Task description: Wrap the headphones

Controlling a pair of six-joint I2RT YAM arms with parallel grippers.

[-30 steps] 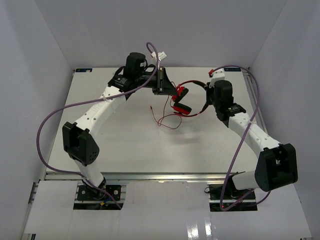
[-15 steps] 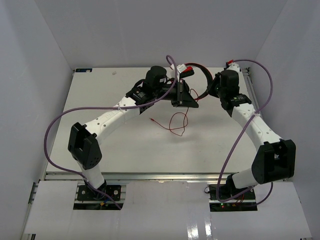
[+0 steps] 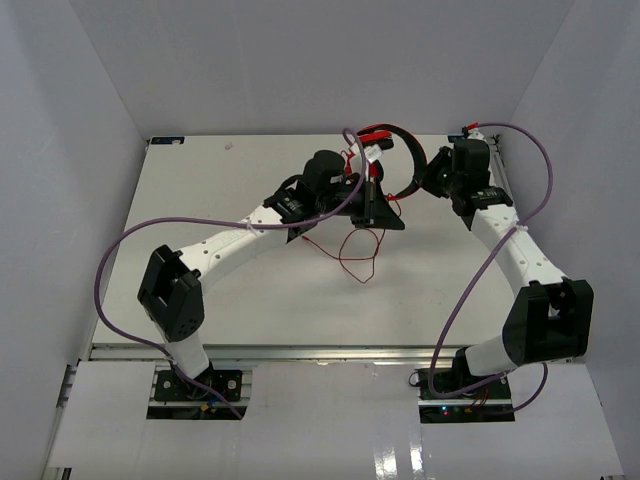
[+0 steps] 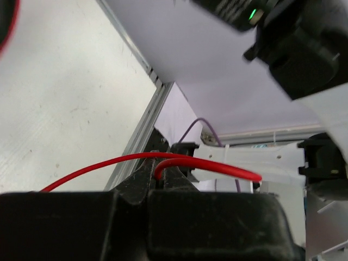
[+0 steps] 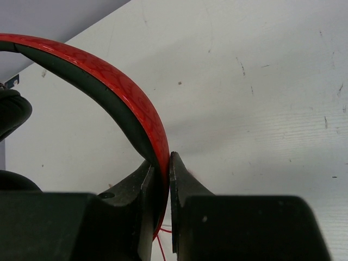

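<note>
The red headphones (image 3: 395, 140) are lifted above the far middle of the table. Their black-and-red headband (image 5: 103, 81) arcs between the two arms. My right gripper (image 5: 162, 166) is shut on the headband; in the top view it (image 3: 425, 180) sits at the band's right end. My left gripper (image 4: 157, 174) is shut on the thin red cable (image 4: 217, 167), which bends over its fingertips. In the top view the left gripper (image 3: 378, 205) sits just below the ear cups. The cable (image 3: 355, 255) hangs in a loose loop onto the table. The ear cups are mostly hidden behind the left wrist.
Thick purple arm cables (image 3: 115, 270) loop beside each arm. The white table (image 3: 250, 290) is bounded by grey walls on three sides, with a metal rail (image 3: 300, 352) along its near edge.
</note>
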